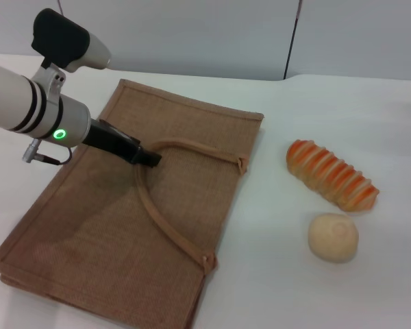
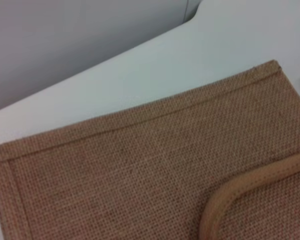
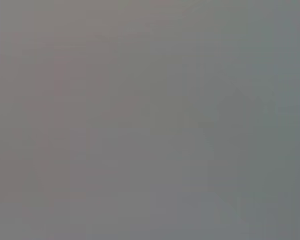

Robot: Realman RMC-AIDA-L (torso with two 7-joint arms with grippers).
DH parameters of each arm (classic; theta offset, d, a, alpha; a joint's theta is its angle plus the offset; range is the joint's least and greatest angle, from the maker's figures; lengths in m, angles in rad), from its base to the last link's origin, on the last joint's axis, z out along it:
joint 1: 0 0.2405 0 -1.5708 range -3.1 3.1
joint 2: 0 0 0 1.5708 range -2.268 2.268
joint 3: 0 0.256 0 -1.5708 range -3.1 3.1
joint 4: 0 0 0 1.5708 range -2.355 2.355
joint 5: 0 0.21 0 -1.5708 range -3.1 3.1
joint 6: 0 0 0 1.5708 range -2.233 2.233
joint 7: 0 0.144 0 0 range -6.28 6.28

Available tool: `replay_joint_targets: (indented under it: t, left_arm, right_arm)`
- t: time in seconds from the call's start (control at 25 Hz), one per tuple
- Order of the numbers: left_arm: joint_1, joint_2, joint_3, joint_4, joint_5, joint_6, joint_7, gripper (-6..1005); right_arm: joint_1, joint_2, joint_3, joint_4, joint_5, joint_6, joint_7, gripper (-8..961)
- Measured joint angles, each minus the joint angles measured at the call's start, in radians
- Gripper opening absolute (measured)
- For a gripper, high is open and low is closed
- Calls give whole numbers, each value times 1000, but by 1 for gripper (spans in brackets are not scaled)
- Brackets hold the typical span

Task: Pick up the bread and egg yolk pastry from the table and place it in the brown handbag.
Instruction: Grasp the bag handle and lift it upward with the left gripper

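The brown handbag (image 1: 123, 219) lies flat on the white table (image 1: 329, 110), at the left. My left gripper (image 1: 149, 157) is over the bag, its dark tip at the bend of the upper tan loop handle (image 1: 171, 229) and still part open. The left wrist view shows the bag's woven cloth (image 2: 140, 170) and a piece of the handle (image 2: 230, 200). The bread (image 1: 331, 175), striped orange and cream, lies on the table to the right of the bag. The egg yolk pastry (image 1: 333, 237) sits just in front of it. My right gripper is out of view.
A grey wall (image 1: 192, 34) with a dark vertical seam runs behind the table's far edge. Bare tabletop lies between the bag and the two food items. The right wrist view shows only plain grey.
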Motion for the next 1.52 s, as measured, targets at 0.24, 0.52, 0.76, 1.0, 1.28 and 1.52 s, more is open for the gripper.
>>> replay_joint_targets:
  t: [0.24,0.52,0.76,1.0,1.28,1.52]
  left_arm:
    - [-25,-4,0,-36,22,6,-2,599]
    - [-29,-7,0,-42,27,12,-2,598]
    - [-30,-7,0,-42,28,20,-2,472]
    - [-33,-7,0,-50,28,21,-16,270]
    - [-60,-2,0,-92,35,22,-24,155]
    - [-64,-6,-2,-90,53,22,-29,133]
  right_arm:
    - [0,0,0,0,0,0,0,862]
    - [2,0,0,2,0,0,1,862]
    - [2,0,0,2,0,0,1,862]
    - [3,0,0,2,0,0,1,861]
    - [7,0,0,4,0,0,1,861]
    - [9,0,0,1,0,17,1,861]
